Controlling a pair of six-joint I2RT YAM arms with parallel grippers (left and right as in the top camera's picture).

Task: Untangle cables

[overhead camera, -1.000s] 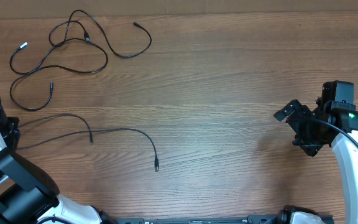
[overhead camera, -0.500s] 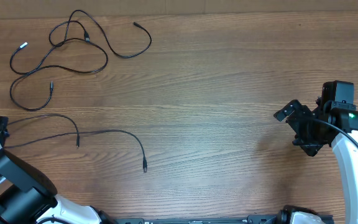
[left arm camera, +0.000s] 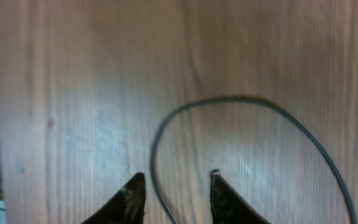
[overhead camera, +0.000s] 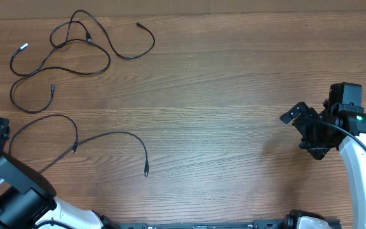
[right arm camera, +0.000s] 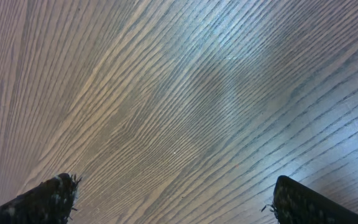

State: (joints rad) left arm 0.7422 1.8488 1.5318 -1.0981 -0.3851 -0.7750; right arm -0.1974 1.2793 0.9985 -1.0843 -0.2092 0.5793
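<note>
Left end effector point(left arm camera: 174, 199): fingers parted, nothing pinched. A loose cable point(left arm camera: 229, 99) runs up between them without visible contact, then arcs right. Right end effector point(right arm camera: 173, 200): spread wide over bare tabletop point(overhead camera: 221, 95), well apart from any cable. The loose cable lies in a curve at near left, one plug free. Remaining two cables point(overhead camera: 88, 39) lie overlapping at far left, silvery-white tip point(overhead camera: 24, 46) leftmost.

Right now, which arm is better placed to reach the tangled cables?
Left, probably. The left gripper sits on the same side as the tangled cables; the right gripper hangs open far across the table.
</note>
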